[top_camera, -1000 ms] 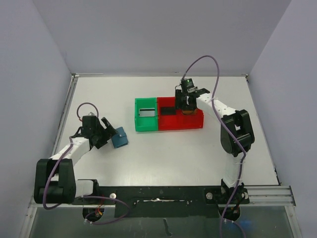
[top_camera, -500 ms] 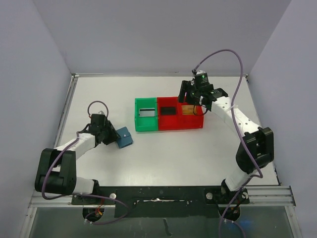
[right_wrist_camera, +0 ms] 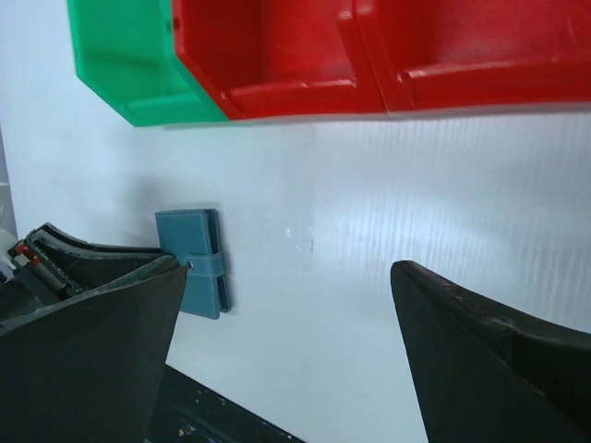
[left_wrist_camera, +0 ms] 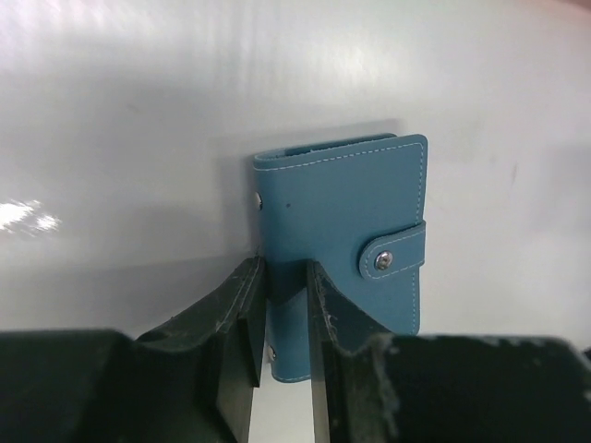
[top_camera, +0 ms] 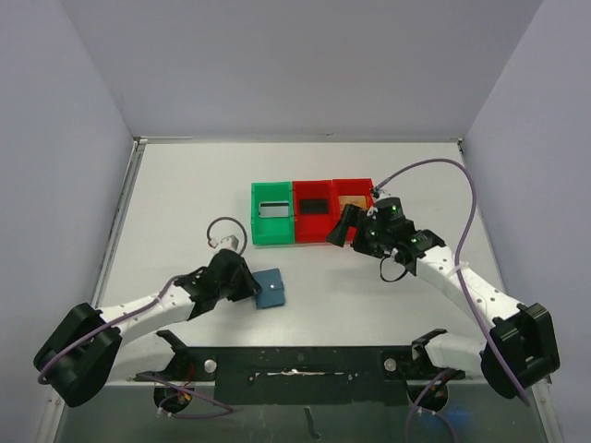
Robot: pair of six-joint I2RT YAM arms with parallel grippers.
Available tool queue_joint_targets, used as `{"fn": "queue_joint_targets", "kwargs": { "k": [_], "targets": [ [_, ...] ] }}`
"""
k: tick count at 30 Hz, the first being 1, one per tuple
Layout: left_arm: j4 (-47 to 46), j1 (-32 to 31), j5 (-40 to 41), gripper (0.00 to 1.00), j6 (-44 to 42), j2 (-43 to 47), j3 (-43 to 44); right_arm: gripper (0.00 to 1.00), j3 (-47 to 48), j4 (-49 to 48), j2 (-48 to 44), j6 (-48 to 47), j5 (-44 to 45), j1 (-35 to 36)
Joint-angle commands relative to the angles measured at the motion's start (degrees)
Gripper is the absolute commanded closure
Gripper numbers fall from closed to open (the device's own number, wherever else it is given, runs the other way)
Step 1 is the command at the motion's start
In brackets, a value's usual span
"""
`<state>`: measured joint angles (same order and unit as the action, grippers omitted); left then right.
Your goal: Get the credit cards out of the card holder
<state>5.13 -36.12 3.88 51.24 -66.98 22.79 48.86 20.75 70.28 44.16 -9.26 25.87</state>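
Low in the centre-left of the overhead view, the left gripper (top_camera: pixel 249 284) is clenched on the flat blue stitched bifold card holder (top_camera: pixel 270 289), which lies on the white table (top_camera: pixel 185 203) well below the bins. In the left wrist view the two black fingers (left_wrist_camera: pixel 242 318) pinch the lower left edge of the card holder (left_wrist_camera: pixel 351 221). It is folded shut, with its small snap tab (left_wrist_camera: pixel 397 254) fastened across the right edge. Across the upper middle of the overhead view, a green plastic bin (top_camera: pixel 257 226) and two red plastic bins, the middle one (top_camera: pixel 312 231) and the right one (top_camera: pixel 362 185), stand touching in a row. A thin rectangular credit card lies in each of the first two: a pale grey card (top_camera: pixel 273 209) in the green bin and a dark card (top_camera: pixel 314 204) in the middle red bin. Something flat and tan (top_camera: pixel 350 197) lies in the right red bin, too small to tell. The right gripper (top_camera: pixel 354 233) hangs just below the red bins. Its jaws are spread wide and hold nothing. In the right wrist view its two dark fingers (right_wrist_camera: pixel 92 351) frame bare table, with the bins along the top edge and the card holder (right_wrist_camera: pixel 189 254) at centre-left.
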Motion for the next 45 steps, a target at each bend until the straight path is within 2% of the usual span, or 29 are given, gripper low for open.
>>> {"fn": "queue_joint_targets", "kwargs": {
  "k": [1,5,8,10,12,15,16,18,21,27,32,35,39,45],
  "targets": [
    [-4.46,-8.38,5.12,0.96,9.89,1.32,-2.65,0.02,-4.5,-1.39,-7.09,3.45,3.19,-1.34],
    [-7.64,-15.35,7.0,0.96,11.09,-3.27,1.62,0.02,-9.27,-2.37,-14.74,5.33,3.3,-5.05],
    [-11.59,-18.69,7.22,0.96,12.73,-7.74,4.28,0.03,-14.53,-11.3,-18.92,5.08,-7.17,-6.02],
    [-14.16,-19.95,7.11,0.92,13.78,-9.81,4.98,0.02,-15.23,-12.92,-18.34,5.03,-12.06,-5.82],
    [-15.61,-20.42,6.84,0.84,14.41,-10.6,5.39,0.01,-14.03,-10.15,-16.58,4.78,-12.04,-3.58],
    [-14.19,-20.55,8.25,0.69,14.84,-8.61,5.31,0.05,-10.13,-0.37,-14.18,5.98,2.2,4.64],
    [-13.49,-20.57,8.59,0.62,14.99,-6.73,4.7,0.06,-9.39,1.37,-13.33,6.95,6.07,8.68],
    [-12.27,-20.16,8.8,0.53,14.98,-3.45,3.37,0.1,-8.14,3.67,-11.27,9.12,12.51,14.32],
    [-7.5,-18.35,10.0,0.46,15.18,3.68,1.21,0.16,-6.15,6.23,-6.93,12.51,19.65,21.55],
    [-3.72,-15.9,15.3,0.23,12.64,22.19,-5.88,0.33,0.7,10.22,3.32,15.41,28.39,31.23],
    [2.39,-14.68,17.29,0.22,9.16,32.63,-7.43,0.46,5.13,10.25,9.76,13.56,28.87,33.56],
    [4.61,-13.93,16.93,0.22,6.73,35.27,-7.21,0.5,6.1,8.65,13.84,13.02,27.59,33.98],
    [3.97,-13.42,16.18,0.22,5.89,37.37,-8.22,0.62,8.5,9.76,19.09,14.02,26.7,34.43],
    [2.17,-12.78,13.35,0.22,6.29,36.84,-8.94,0.64,10.11,12.53,22.27,15.98,27.61,35.23]
  ]
}}
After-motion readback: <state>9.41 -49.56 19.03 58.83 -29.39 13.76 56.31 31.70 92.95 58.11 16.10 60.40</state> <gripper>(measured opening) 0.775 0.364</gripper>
